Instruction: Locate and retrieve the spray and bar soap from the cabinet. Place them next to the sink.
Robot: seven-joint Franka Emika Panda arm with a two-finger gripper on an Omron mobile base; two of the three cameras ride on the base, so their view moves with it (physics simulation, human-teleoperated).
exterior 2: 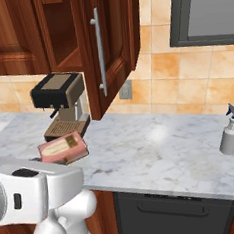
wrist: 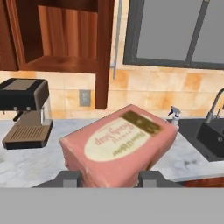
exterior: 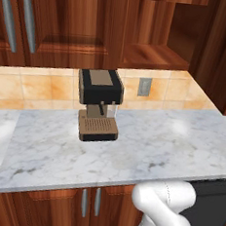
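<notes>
The jaws (wrist: pixel 105 178) are closed partway on the soap (wrist: pixel 119 145), one dark tip on each long side, and the block sits tilted between them, well above the table (exterior 2: pixel 157 155). In the right base view the soap (exterior 2: pixel 63 148) hangs beside the coffee machine (exterior 2: pixel 60 105), over the left part of the table. The spray (exterior 2: pixel 229 131) already stands upright on the table at the far right, and in the hand view it shows just beside the sink (wrist: pixel 210 136). The cabinet (exterior: pixel 151 35) stands open, its shelf bare.

The step in hand looks like the carry, so roughly half the task seems done. To do it well, the arm should travel right across the table with the soap kept low enough to pass under the open cabinet door (exterior 2: pixel 105 49), which hangs low over the table. The block should come down flat on the bare stone near the spray, but not so close that it knocks the slim bottle over, and clear of the sink's edge. The grip should only let go once the soap's underside rests on the table.

The soap is a rectangular pink block with darker sides and a pale oval label on top; it looks firm and smooth, so it may slip if tilted further. The table is glossy white marble with grey veins. The cabinet is reddish-brown wood. The spray is pale grey, narrow, and likely tippy.
</notes>
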